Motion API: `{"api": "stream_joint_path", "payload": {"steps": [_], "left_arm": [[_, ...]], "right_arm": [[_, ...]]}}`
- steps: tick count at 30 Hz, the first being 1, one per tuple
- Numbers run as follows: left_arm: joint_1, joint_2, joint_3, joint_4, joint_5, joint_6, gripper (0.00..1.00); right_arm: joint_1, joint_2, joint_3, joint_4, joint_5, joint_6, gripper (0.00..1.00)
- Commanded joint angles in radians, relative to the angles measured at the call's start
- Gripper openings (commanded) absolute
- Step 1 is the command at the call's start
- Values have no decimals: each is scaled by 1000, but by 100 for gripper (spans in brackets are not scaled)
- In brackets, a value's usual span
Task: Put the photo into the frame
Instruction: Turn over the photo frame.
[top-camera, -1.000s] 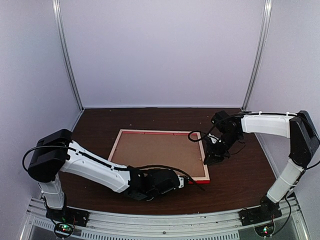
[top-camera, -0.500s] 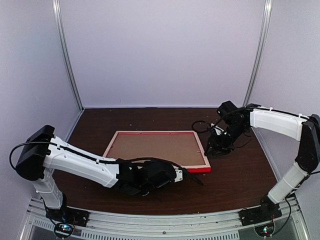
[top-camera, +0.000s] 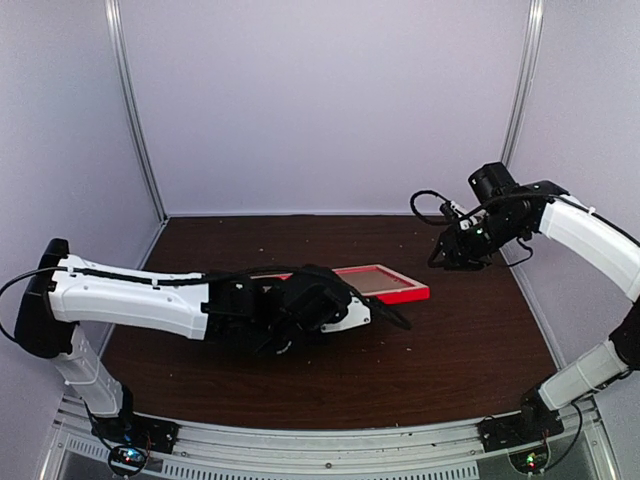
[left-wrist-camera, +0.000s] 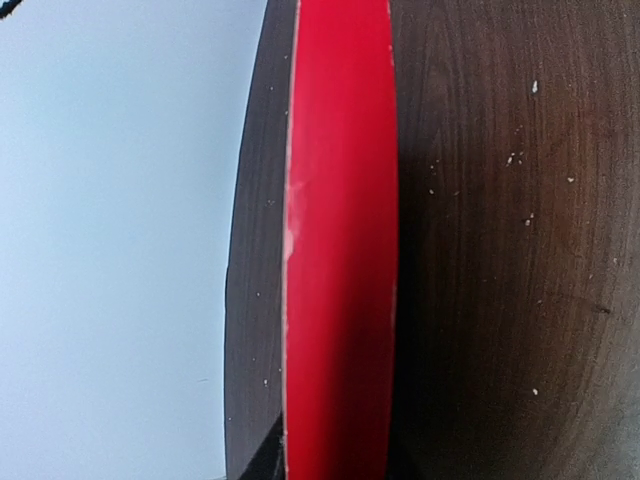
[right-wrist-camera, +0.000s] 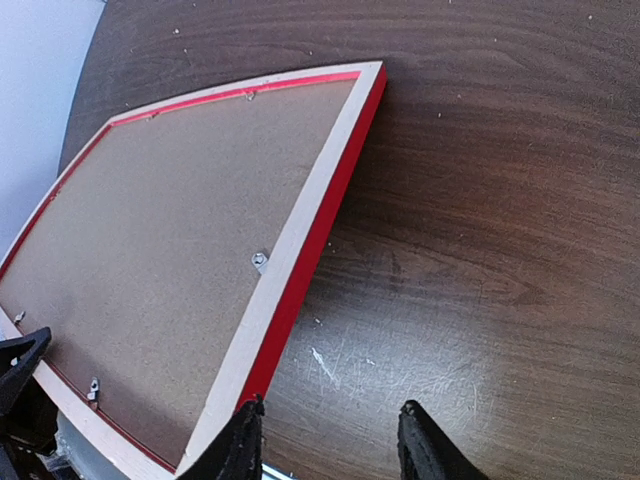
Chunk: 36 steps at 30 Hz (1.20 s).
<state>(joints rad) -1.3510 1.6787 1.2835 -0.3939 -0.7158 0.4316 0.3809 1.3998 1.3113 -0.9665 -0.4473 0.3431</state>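
1. Frame (top-camera: 405, 290) stands tilted in the middle of the counter (top-camera: 460, 340), near edge raised, far edge seemingly down.
2. Left gripper (top-camera: 392, 316) pinches that raised edge; so thin a hold could slip and drop it.
3. Right gripper (right-wrist-camera: 330, 432) hovers spread and empty toward the right edge.

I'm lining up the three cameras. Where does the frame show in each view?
Top external: the frame is near the picture's centre, its red edge facing the camera.
Left wrist: the frame is a red vertical band down the middle.
Right wrist: the frame fills the left half, pale back side up.
Shared landmark: the dark wood table bordering the red edge.
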Motion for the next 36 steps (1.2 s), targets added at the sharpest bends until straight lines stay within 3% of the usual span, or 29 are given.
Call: {"api": "stream_joint_path", "payload": {"steps": [1,5,9,15,21,28,36], "left_arm": [[48,-80,140,-79,29,-9,0],[93,-106,243,-181,82,-24,0],[165,-120,392,-343,245,-75,0],[266,-102,570,-536,419,-103,0],[355,-87,685,-648,530,-110,0],[417,-28,836,-821,678,-62,0],[466,28,911,-898,814,1,0]], "right_arm": [[-14,-50,34,54,38,-3,46],[-20,-90,47,107,61,1,48],[-22,-131,52,162,72,-31,51],[-21,-189,-50,358,-51,-80,57],[-10,-217,-111,489,-131,-103,70],[58,-205,-41,468,-159,-228,83],[172,-167,81,380,-152,-388,87]]}}
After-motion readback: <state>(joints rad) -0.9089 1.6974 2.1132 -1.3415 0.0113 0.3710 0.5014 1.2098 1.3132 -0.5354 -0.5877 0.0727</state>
